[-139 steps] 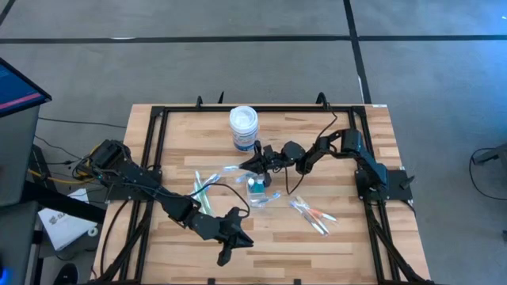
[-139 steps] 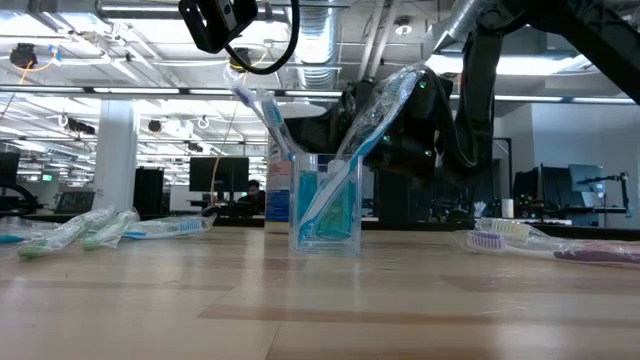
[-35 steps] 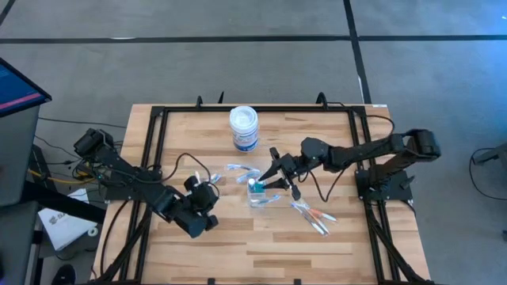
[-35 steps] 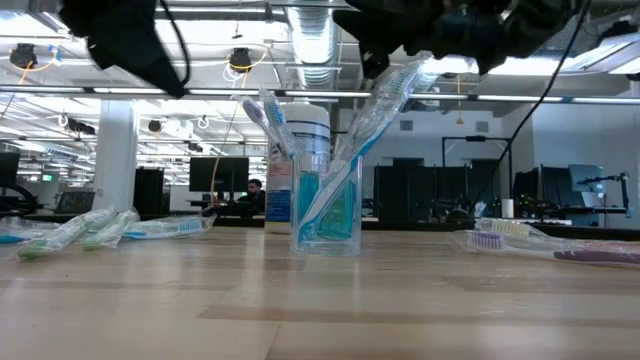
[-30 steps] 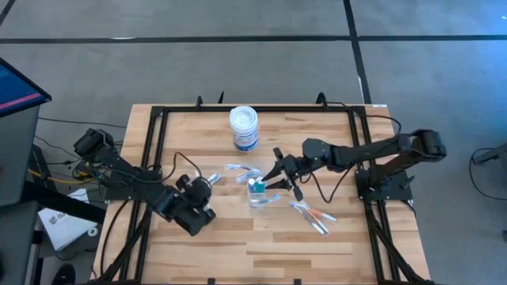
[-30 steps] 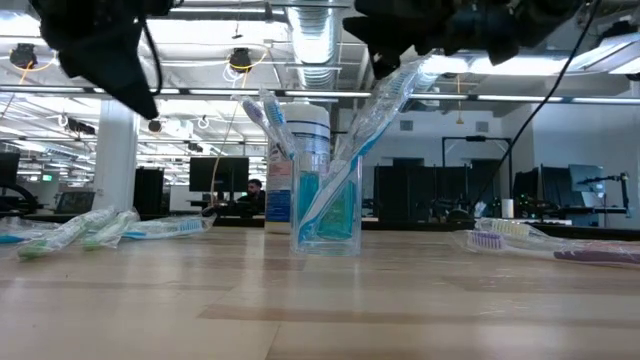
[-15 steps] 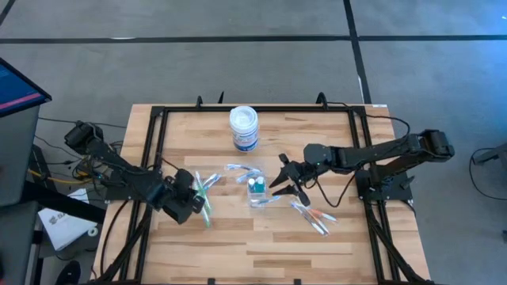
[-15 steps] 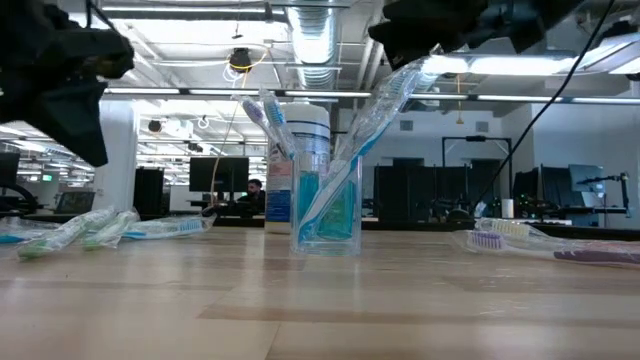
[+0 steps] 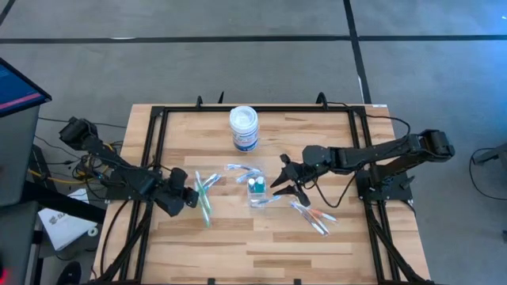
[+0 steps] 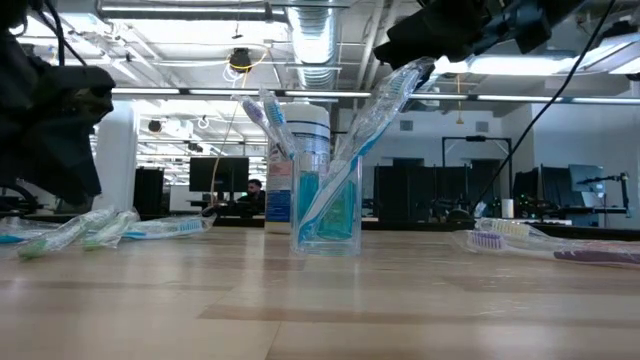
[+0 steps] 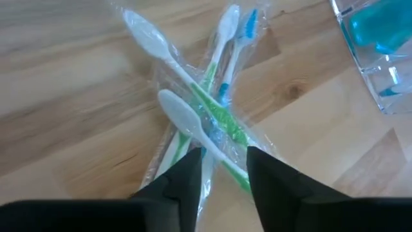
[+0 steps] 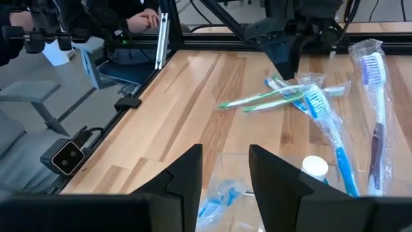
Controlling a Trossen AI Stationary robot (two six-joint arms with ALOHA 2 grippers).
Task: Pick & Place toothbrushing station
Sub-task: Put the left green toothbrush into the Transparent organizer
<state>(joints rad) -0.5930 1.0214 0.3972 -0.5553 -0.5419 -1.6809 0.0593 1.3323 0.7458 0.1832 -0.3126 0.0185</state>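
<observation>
Desk (image 9: pixel 261 245): wooden, with the toothbrushing things spread across its middle and a white jar with a blue label (image 9: pixel 243 128) standing at the back.
Left hand (image 9: pixel 190 195): it has swung back from the front of the desk and now hangs low over the heap of wrapped green and white toothbrushes (image 11: pixel 199 122) on the left side – fingers a narrow gap apart, nothing between them.
Right hand (image 9: pixel 287 180): it has drawn back from above the cup toward its own side and now sits just right of it, fingers parted and empty.
Clear cup (image 10: pixel 327 203): upright at mid-desk, holding blue liquid or packaging and three wrapped toothbrushes (image 10: pixel 372 125) leaning out of it; a white-capped tube (image 9: pixel 254 184) shows at its mouth from above.
Loose brushes (image 9: pixel 310 214): a second small heap lies right of the cup, well apart from the left heap.
Meaning: I'd judge the cup partly filled – the left hand looks lined up to take the next brush from its heap.
</observation>
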